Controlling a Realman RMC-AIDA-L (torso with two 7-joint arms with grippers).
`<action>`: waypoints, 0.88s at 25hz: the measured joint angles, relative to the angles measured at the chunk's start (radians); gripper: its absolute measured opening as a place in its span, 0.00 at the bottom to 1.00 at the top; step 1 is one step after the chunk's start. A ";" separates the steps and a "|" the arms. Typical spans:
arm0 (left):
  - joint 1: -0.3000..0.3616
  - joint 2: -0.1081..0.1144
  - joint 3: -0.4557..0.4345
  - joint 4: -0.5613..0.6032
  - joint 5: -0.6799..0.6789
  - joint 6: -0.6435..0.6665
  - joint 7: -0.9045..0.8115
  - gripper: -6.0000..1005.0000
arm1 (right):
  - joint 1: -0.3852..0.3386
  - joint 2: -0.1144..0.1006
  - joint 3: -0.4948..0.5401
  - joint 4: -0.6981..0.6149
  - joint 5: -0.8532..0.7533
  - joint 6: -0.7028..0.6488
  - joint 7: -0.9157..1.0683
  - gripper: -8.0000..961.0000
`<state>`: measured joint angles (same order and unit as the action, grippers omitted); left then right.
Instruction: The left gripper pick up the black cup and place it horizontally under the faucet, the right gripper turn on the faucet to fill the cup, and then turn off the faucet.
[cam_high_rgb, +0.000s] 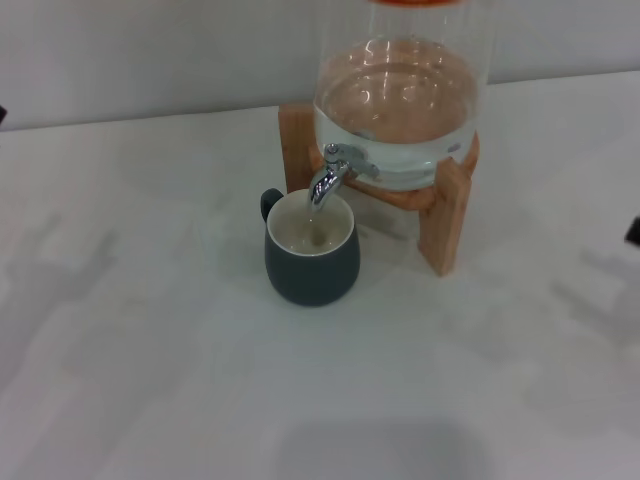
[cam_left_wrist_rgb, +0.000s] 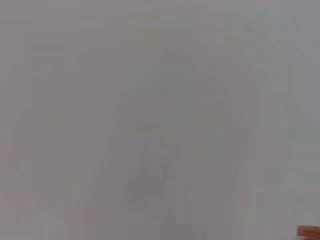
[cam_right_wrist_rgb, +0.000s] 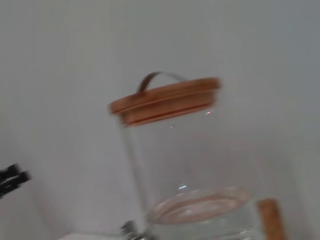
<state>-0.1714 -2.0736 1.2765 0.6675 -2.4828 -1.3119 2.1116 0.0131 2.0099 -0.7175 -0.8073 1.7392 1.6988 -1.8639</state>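
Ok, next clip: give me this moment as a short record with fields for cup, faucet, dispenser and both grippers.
cup: black cup upright on the table, under the spout, liquid inside
faucet: faucet over the cup's opening; whether water is running cannot be told
dispenser: glass dispenser part full, on a wooden stand; wooden lid on
left gripper: just in view at the left edge
right gripper: just in view at the right edge
contact: nothing touches cup or faucet
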 joint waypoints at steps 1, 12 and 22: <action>-0.001 0.000 -0.014 -0.009 0.000 0.000 -0.001 0.88 | -0.001 0.000 -0.020 -0.003 0.003 0.000 0.002 0.72; -0.010 -0.001 -0.072 -0.075 -0.001 -0.011 -0.004 0.88 | -0.002 0.001 -0.436 -0.155 0.165 -0.072 0.099 0.72; -0.011 -0.001 -0.072 -0.079 -0.003 -0.012 -0.004 0.88 | 0.013 0.001 -0.706 -0.398 0.165 -0.339 0.258 0.72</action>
<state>-0.1824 -2.0746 1.2041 0.5881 -2.4856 -1.3242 2.1075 0.0263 2.0110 -1.4237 -1.2050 1.9043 1.3603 -1.6063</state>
